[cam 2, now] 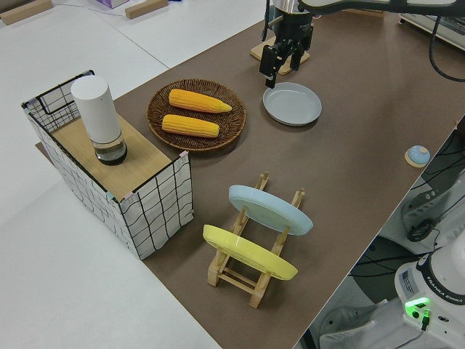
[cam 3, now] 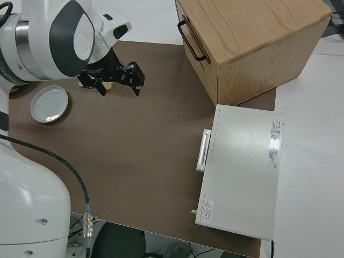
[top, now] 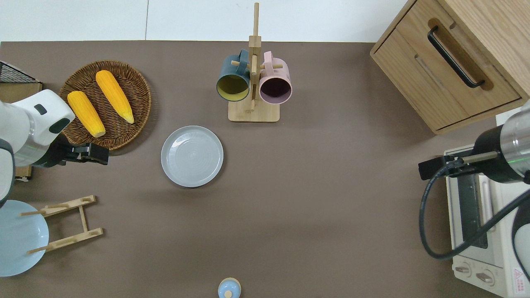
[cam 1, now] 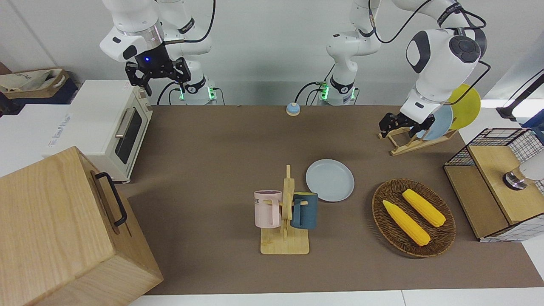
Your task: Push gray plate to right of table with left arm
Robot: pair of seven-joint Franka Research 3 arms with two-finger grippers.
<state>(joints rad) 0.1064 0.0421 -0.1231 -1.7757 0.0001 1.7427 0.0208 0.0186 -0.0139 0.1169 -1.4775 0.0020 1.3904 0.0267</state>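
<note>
The gray plate (top: pixel 192 156) lies flat on the table (top: pixel 323 198), near the middle, a bit toward the left arm's end. It sits just beside the mug rack (top: pixel 253 82), a little nearer to the robots than the rack, with the wicker basket (top: pixel 136 89) and its 2 corn cobs (top: pixel 99 105) close by.

The left gripper (top: pixel 89 153) is up in the air over the table by the edge of the basket. It is not touching the plate. Its 2 fingers are apart. The right arm is parked.

So I think the push has not started yet. The plate looks untouched, with bare table all the way toward the right arm's end. What is left: bring the gripper down beside the plate, on the side toward the basket, then slide the plate across toward the toaster oven (top: pixel 476 231).
</note>
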